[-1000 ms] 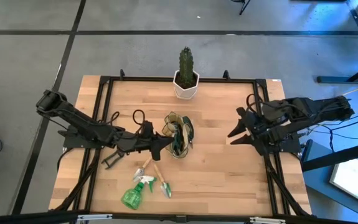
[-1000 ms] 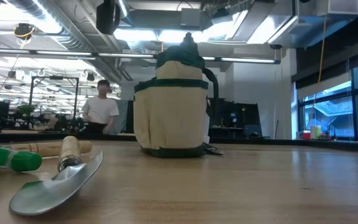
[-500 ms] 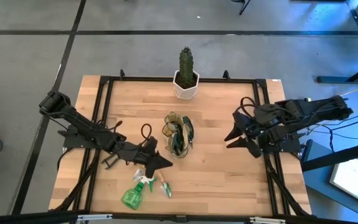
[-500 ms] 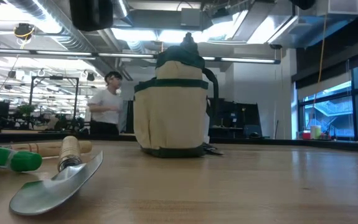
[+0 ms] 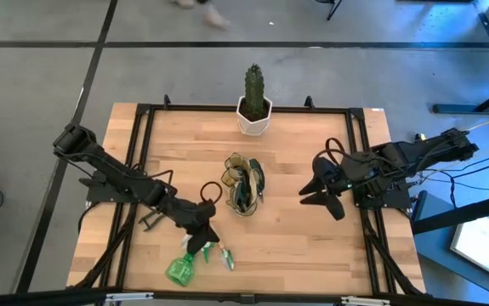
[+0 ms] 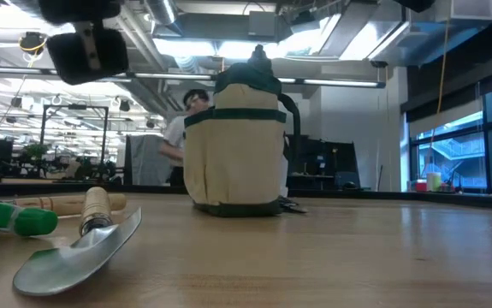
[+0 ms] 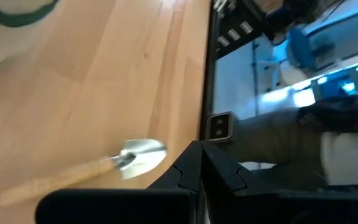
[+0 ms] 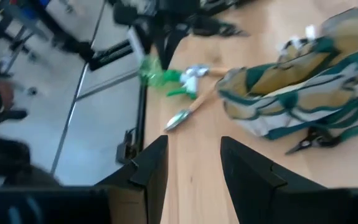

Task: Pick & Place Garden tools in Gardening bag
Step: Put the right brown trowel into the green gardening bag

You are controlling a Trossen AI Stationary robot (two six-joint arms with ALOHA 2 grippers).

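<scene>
Left gripper (image 5: 203, 240), fingers pressed together and empty, is poised over the wooden-handled silver trowel (image 5: 224, 254) and translucent green spray bottle (image 5: 179, 268), likely for pickup. Olive-and-tan fabric gardening bag (image 5: 244, 184) is placed mid-table; right gripper (image 5: 317, 189), half-spread, is moving beyond.

Bare tabletop (image 5: 304, 234) right of bag (image 5: 244, 184)

Table (image 5: 295, 229) pale wood, glossy; bag (image 6: 234, 147) soft cloth; trowel (image 6: 74, 257) shiny metal, wooden handle.

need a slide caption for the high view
Left gripper, shut, over the tools by the spray bottle; right gripper open beside the bag.
</scene>
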